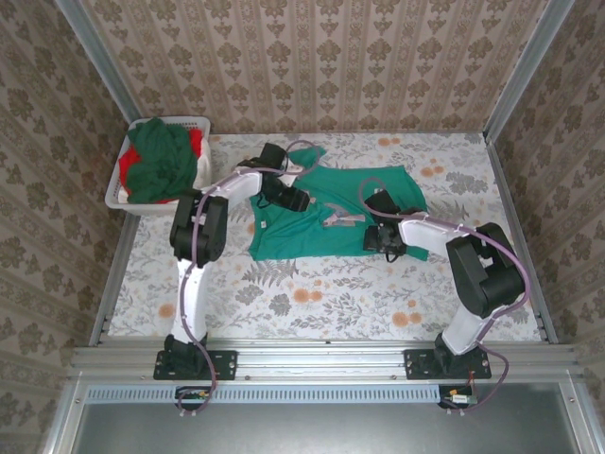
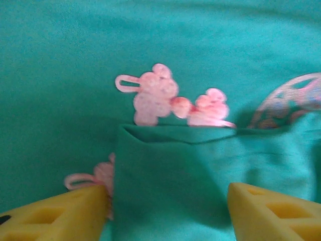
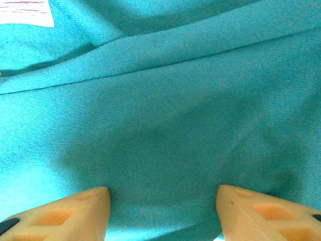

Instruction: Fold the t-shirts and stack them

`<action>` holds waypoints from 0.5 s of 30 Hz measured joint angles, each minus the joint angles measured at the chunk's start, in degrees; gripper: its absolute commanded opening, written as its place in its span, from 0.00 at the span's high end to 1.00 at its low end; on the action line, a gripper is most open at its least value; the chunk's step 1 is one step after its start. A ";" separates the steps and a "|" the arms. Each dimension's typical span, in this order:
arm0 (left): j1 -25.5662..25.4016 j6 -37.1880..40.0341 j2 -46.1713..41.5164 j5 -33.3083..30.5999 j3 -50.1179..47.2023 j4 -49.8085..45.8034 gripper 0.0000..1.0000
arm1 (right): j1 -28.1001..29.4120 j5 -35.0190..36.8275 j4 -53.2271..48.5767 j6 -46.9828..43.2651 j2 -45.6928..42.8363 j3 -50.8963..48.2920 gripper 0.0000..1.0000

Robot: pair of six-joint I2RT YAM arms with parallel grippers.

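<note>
Far left: white basket [image 1: 121, 197] at the back corner of the flowered surface [image 1: 312, 298]. A dark green shirt [image 1: 161, 161] is heaped in it, with a red shirt [image 1: 197, 142] showing at the rim beside it.

Middle: teal shirt [image 1: 312, 232] lies spread on the surface, apart from the basket. The left arm [image 1: 198, 232] reaches over its left half. The left fingers [image 2: 55, 213] stand wide apart and low over the cloth. A folded-over flap of the shirt lies between them, not pinched. A pink print [image 2: 155, 98] sits just past the flap's edge, partly tucked under it.

Right: the right arm [image 1: 477, 270] reaches in to the shirt's right edge. The right fingers [image 3: 65, 211] are also spread wide, gripping nothing, close over smooth teal cloth. A fold ridge crosses beyond them. The end of a pale print lies at the far left of the wrist view.
</note>
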 measured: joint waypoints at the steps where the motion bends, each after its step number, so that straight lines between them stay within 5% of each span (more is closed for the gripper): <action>1: 0.20 0.28 0.07 -0.24 1.03 -0.35 0.55 | -0.11 0.00 0.02 0.15 -0.13 -0.11 0.39; 4: 0.72 1.03 0.15 -0.61 1.51 -0.55 0.75 | -0.98 0.00 0.02 0.24 -0.31 -0.31 0.39; 10: 1.46 1.18 0.46 -1.07 1.60 -1.64 0.95 | -2.27 0.00 -0.20 0.94 -0.42 -0.35 0.40; 11: 1.49 1.29 0.46 -1.07 1.66 -1.68 0.95 | -2.27 0.00 -0.22 1.29 -0.55 -0.44 0.40; 15: 1.66 0.94 0.46 -1.27 2.32 -2.14 0.71 | -2.27 -0.02 -0.42 1.95 -1.62 -1.64 0.40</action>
